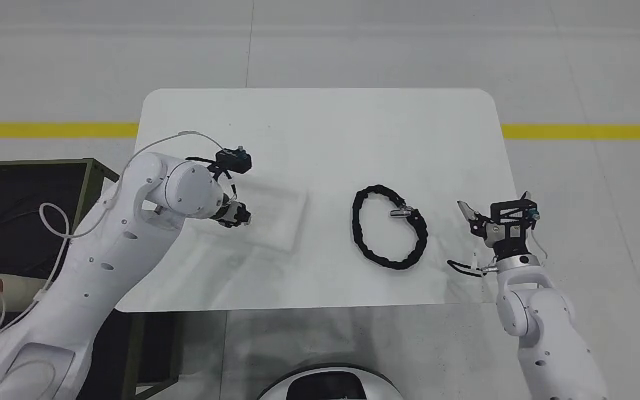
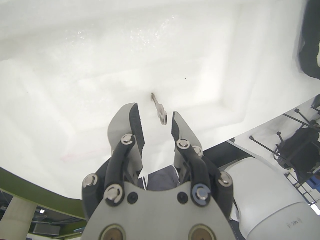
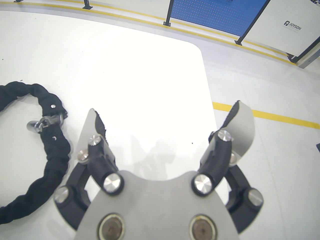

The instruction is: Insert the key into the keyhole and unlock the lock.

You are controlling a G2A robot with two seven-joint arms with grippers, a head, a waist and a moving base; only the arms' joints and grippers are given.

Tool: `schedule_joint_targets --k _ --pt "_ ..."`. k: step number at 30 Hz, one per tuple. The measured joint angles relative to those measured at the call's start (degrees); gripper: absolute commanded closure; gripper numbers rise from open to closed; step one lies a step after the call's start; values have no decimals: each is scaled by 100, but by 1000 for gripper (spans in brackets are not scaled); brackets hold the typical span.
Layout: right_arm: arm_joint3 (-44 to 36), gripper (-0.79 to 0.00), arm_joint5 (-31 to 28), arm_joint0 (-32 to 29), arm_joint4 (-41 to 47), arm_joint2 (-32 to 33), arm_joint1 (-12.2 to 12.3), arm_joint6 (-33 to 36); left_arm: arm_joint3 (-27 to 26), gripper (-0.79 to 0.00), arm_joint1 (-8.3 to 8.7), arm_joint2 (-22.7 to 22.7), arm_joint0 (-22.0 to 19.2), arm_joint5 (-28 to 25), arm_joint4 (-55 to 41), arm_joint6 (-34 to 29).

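The left gripper (image 2: 155, 109) is being held spread astride the key (image 2: 161, 114) (stuck in a foam tray (image 2: 175, 38), likely for pinching); the right gripper (image 3: 165, 108), spread, is being held near the lock (image 3: 53, 148).

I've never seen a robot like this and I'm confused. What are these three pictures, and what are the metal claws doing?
It is a robot with two arms. Each arm ends in a gripper, a claw with two fingers. One picture looks down from a camera above the arms at a white table. The other two come from small cameras on the wrists, so each shows its own claw up close.

On the table lies a black chain in a loop, joined by a small metal lock. Next to it is a white foam tray. A key stands with its tip stuck in the tray.

The left gripper is open, with a finger on each side of the key, not pinching it. The right gripper is open too, beside the chain but not touching it. Nothing is held.
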Motion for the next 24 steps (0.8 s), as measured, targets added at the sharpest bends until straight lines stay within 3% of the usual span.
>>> schedule_joint_targets --k 13,18,24 --pt "0 -785 0 0 0 0 0 0 -1 -126 35 79 -51 -87 -108 144" --pt "0 -785 0 0 0 0 0 0 67 0 -8 182 -33 -94 -3 207" --pt "0 -785 0 0 0 0 0 0 107 0 -57 301 -104 45 288 74"
